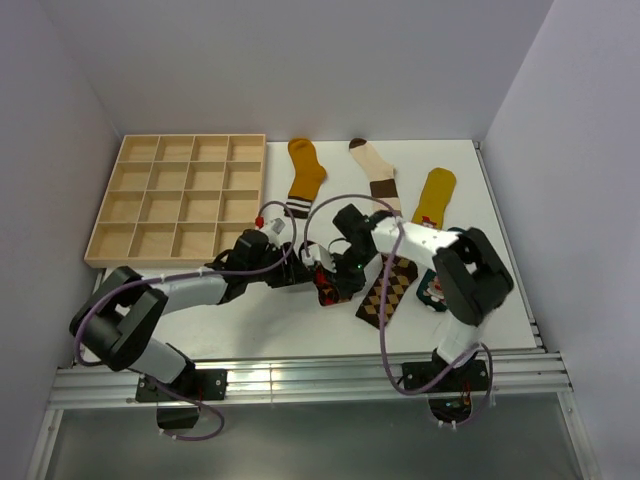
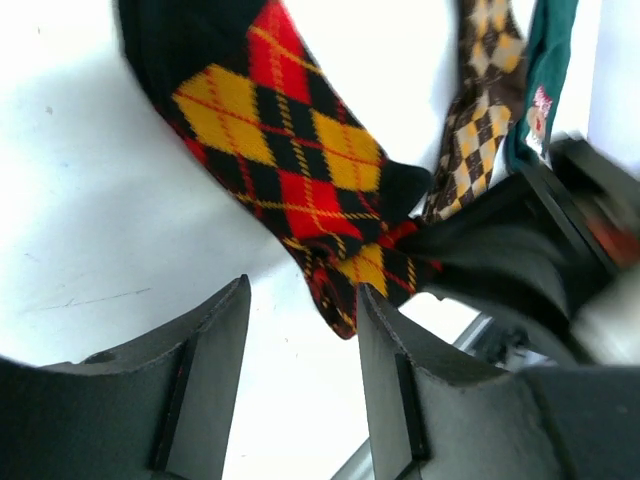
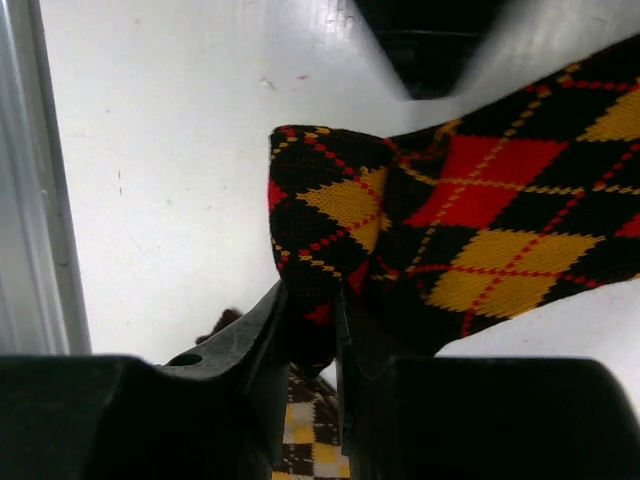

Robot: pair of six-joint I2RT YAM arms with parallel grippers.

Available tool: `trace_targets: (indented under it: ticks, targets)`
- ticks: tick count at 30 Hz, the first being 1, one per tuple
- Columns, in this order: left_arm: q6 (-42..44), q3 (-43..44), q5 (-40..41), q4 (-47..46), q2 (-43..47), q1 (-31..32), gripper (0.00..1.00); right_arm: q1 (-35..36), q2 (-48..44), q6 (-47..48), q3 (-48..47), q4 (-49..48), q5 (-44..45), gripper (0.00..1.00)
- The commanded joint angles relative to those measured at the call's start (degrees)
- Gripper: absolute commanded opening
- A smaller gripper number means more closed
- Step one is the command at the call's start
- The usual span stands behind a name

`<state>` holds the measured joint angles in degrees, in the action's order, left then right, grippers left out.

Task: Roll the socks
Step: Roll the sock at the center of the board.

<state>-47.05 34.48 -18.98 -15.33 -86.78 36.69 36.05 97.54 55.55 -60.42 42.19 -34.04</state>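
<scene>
Top external shows six socks [image 1: 305, 175] on one white table [image 1: 250, 330], beside one wooden tray [image 1: 150, 260]; right gripper [image 3: 310, 300] clamps the folded end of the black-red argyle sock [image 3: 480, 230] at table centre; left gripper [image 2: 300, 300] is released, near it.

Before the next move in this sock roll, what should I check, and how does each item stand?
1. Grip: right gripper shut on the end of the red sock: ok.
2. Free arm: left gripper open, nothing between its fingers: ok.
3. Roll: red sock rolled up: not ok, most of it lies flat.
4. Neighbour: brown sock apart from the red sock: cannot tell, they lie very close.
</scene>
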Motion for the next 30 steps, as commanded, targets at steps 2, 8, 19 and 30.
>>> trace_targets:
  ticks: [2, 8, 19, 30]
  targets:
    - [5.11, -2.31, 8.78, -5.32, 6.53, 3.47, 0.52, -3.44, 9.23, 4.83, -11.80, 19.55, -8.14, 0.19]
    - [16.10, -1.17, 16.43, -6.11, 7.33, 11.91, 0.55, -5.55, 22.42, 7.38, -23.24, 31.52, -10.96, 0.20]
    - [30.25, 4.62, 13.54, -9.01, -0.92, 15.17, 0.60, -9.24, 33.95, 4.84, -33.26, 39.72, -12.36, 0.22]
    - [30.26, 7.97, 7.03, -10.33, -8.66, 15.26, 0.56, -9.95, 35.35, 0.62, -33.53, 37.88, -11.57, 0.22]
